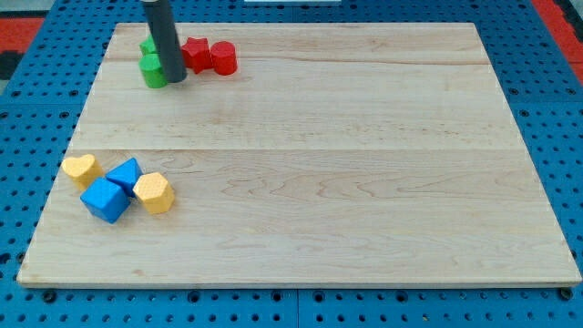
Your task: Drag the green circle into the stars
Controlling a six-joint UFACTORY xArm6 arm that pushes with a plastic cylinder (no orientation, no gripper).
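On wooden board, my tip touching green circle.

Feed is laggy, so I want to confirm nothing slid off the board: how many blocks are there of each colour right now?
Green: 2, a green circle and a second green block partly hidden behind my tip
Red: 2, red star and red cylinder
Yellow: 2, yellow heart and yellow hexagon
Blue: 2, blue cube and blue triangle
Total: 8 blocks

Tip just right of circle
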